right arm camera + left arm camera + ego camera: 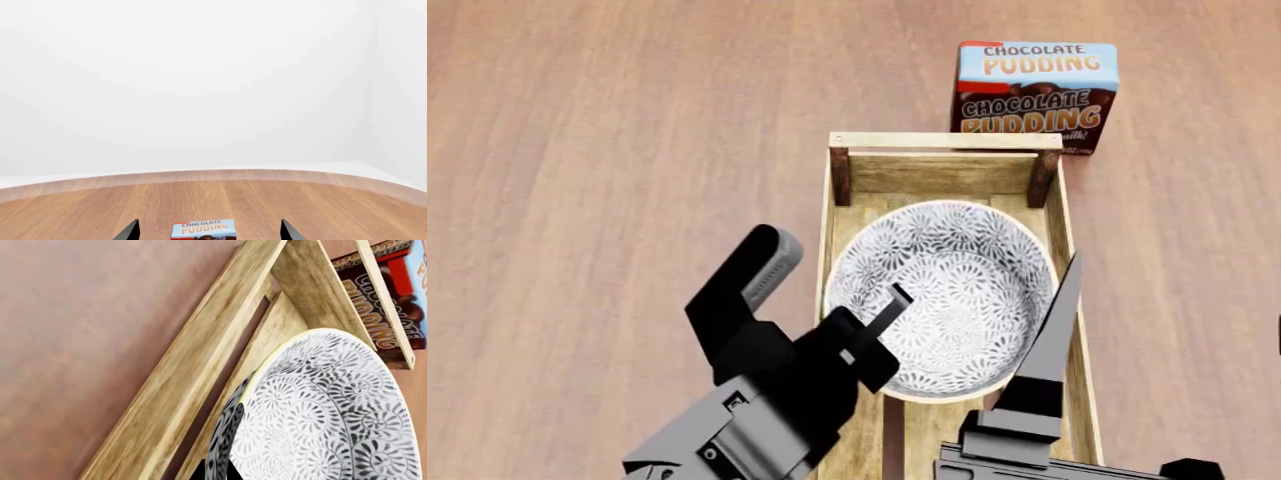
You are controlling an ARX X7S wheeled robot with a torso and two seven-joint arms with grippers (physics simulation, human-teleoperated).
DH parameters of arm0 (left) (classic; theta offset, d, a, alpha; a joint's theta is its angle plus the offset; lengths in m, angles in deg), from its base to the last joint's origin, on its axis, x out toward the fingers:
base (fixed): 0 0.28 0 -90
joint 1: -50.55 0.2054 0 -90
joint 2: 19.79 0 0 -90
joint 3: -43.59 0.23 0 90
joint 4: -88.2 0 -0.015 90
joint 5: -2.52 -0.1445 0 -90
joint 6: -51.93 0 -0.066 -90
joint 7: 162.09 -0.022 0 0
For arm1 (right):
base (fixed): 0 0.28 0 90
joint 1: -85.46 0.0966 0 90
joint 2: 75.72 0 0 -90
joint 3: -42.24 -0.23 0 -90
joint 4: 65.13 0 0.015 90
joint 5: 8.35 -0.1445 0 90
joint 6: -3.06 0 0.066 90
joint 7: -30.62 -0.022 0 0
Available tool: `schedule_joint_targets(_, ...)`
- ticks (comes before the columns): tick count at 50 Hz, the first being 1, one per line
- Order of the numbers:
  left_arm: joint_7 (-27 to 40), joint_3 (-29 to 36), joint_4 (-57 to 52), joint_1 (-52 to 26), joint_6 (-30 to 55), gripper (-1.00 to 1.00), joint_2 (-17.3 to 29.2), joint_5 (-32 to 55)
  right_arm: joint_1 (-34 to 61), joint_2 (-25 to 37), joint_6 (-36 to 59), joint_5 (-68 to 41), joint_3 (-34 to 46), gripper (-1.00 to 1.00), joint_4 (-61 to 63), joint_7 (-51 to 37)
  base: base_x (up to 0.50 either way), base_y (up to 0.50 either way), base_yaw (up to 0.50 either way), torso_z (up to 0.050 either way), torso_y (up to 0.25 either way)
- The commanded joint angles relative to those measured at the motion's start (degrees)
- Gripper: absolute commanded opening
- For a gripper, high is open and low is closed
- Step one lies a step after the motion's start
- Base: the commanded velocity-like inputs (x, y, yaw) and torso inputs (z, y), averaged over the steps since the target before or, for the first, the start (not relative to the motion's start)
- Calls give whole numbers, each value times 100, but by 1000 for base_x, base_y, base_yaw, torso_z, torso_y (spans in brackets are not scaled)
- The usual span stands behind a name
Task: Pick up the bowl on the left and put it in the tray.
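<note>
The bowl (954, 290), white with a dense grey floral pattern, lies inside the outline of the light-wood tray (941, 140), nearly filling its width. I cannot tell whether it touches the slats. My left gripper (874, 310) is at the bowl's left rim. In the left wrist view its two black fingertips (233, 474) straddle the bowl's wall (327, 415), one inside and one outside, shut on it, with the tray's side rail (200, 365) beyond. My right gripper (210, 232) stands open and holds nothing; one of its fingers (1052, 330) hangs over the tray's right side.
A chocolate pudding box (1038, 95) stands upright just behind the tray's far end and also shows as the box (203, 230) in the right wrist view. Bare wooden tabletop (614, 150) stretches to the left of the tray.
</note>
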Motion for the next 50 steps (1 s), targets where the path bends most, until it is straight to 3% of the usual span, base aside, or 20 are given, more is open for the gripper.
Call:
schedule_joint_targets(1,-163,376,22,-147,-212,-100,-28,275,-26,51,-55,-13,-21,100,5,-24,0,0,0,0,0)
schedule_joint_targets(25,-612,1702,-28,-588,-925,-100,-38,1500,9,71,-99,-13,29,100,-14,-40,0,0,0,0,0)
schedule_joint_targets(50,-648,1874,-120,-544,-989,-100,-40,1549,58,112,-98,-45,74,100,19,-101,0,0,0,0,0)
